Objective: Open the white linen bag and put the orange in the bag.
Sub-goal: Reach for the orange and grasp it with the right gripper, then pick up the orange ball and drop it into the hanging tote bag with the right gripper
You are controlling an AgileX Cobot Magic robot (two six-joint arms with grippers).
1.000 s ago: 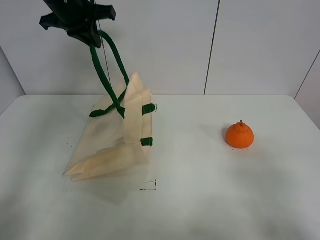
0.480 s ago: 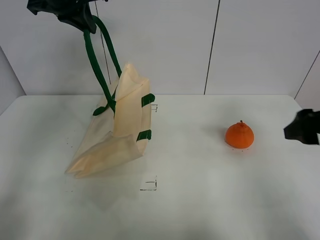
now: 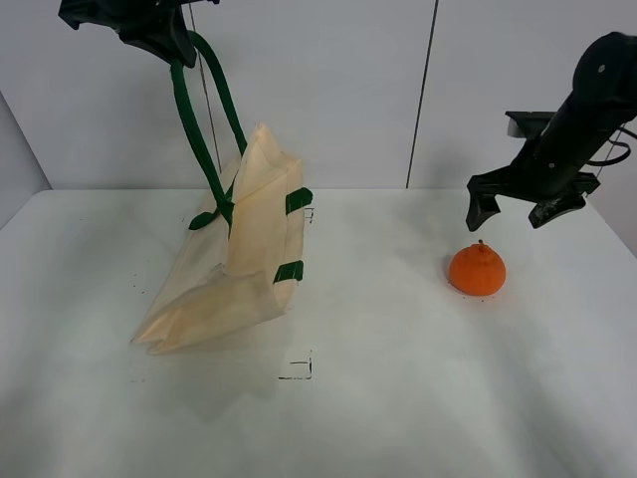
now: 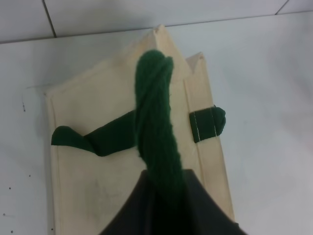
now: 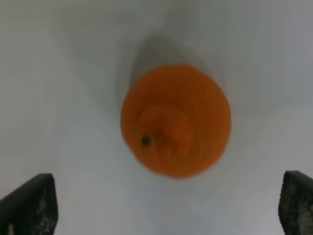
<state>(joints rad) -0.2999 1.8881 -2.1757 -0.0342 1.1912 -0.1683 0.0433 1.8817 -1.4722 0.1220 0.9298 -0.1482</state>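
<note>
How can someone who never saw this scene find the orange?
On the white table, look at the right half, under the open right tool. The orange sits alone: small, round, bright, with a short dark stem, far from the white linen bag on the left.

Orange apart from wide-spread gripper (view blurred).

High overview; wrist close-ups, seemingly downward

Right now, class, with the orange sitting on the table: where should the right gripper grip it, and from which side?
Grip the orange across its round, widest middle, coming straight down from above. It sits stem-up with nothing beside it, and the open right gripper hangs over it, straddling it in the wrist view.
</note>
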